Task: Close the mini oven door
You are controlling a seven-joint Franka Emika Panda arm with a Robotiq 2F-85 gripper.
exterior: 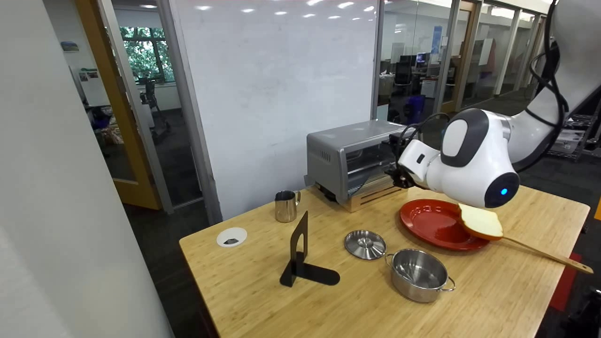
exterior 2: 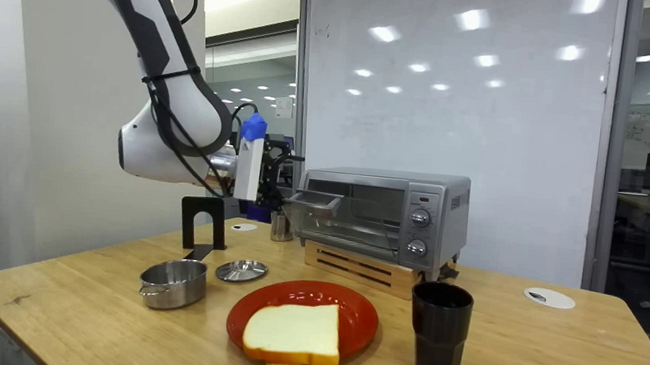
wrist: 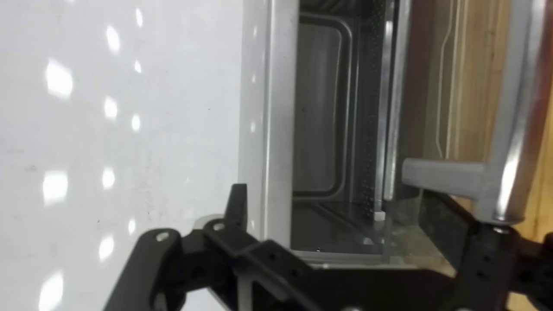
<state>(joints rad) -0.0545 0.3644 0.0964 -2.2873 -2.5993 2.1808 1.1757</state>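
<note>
In the wrist view: gripper [wrist: 339,211] spread, one finger [wrist: 447,231] just beside the handle [wrist: 514,121] at 2 o'clock; contact uncertain. Behind it, the door [wrist: 432,108], open; mini oven [wrist: 281,108] beyond, at 12 o'clock. Presumed step: engaging the door. Next: swing upward until flush.

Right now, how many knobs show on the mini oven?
2, in an exterior view: upper knob and lower knob, both on the front control panel of the mini oven. Its back is out of view.
</note>
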